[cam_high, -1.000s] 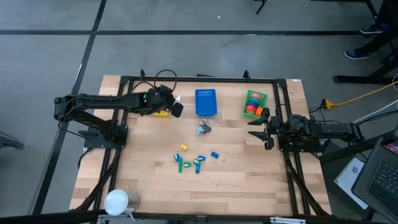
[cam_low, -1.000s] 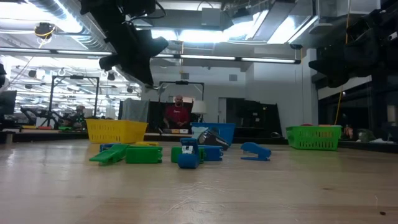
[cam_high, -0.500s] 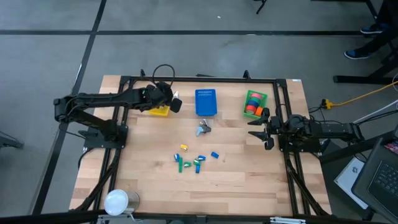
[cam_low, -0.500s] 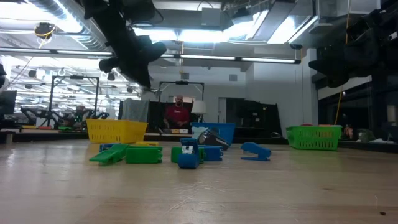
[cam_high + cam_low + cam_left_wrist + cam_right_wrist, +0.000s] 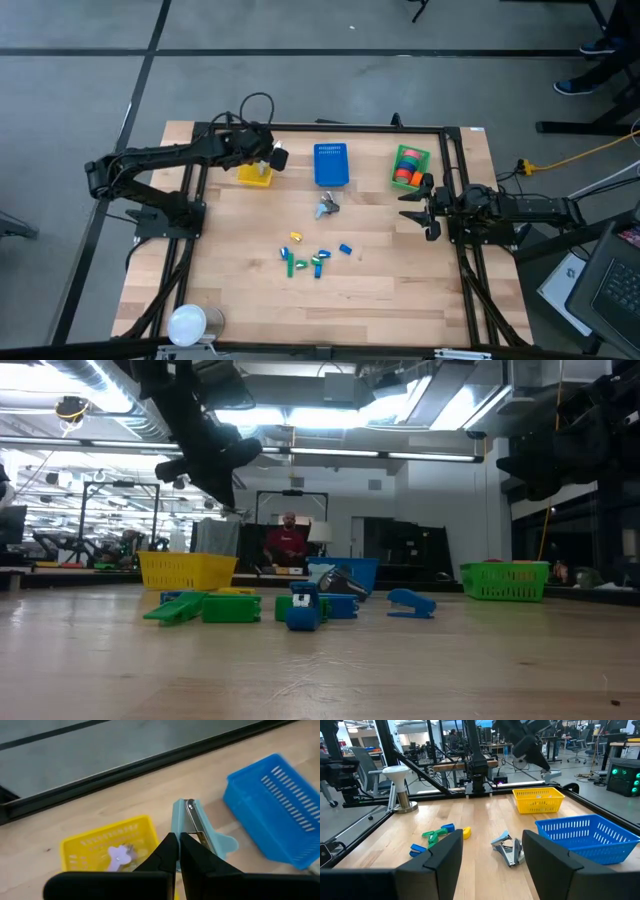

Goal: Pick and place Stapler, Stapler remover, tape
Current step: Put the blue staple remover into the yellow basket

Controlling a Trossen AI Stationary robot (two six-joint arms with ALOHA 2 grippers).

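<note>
My left gripper (image 5: pixel 274 157) hangs above the far end of the yellow basket (image 5: pixel 254 176), shut on a pale blue stapler remover (image 5: pixel 196 826). A lilac piece (image 5: pixel 119 856) lies in that basket. The tape rolls (image 5: pixel 405 171), orange, red and green, lie in the green basket (image 5: pixel 420 156) near the far right corner. A grey stapler remover (image 5: pixel 327 207) lies on the wood at mid-table. Small green and blue staplers (image 5: pixel 310 260) are scattered nearer the front. My right gripper (image 5: pixel 426 211) waits open at the table's right side. My left gripper pinches the pale blue stapler remover between its two fingers at one end (image 5: pixel 181 831), its fingers (image 5: pixel 169 851) slanting downward. The remover juts out past the fingertips with its metal strip (image 5: pixel 192 820) showing. It is lifted clear, above the yellow basket's (image 5: pixel 102 845) rim.
A blue basket (image 5: pixel 331 165) stands at the far middle between the yellow and green ones. A white cup-like thing (image 5: pixel 187 323) sits at the near left corner. A black frame (image 5: pixel 320 127) borders the table. A person (image 5: pixel 287 543) sits in the room beyond.
My left gripper has carried the pale blue stapler remover a little toward the table's far edge. It has stayed shut, and more of the yellow basket now shows beneath it. The right arm has kept still.
</note>
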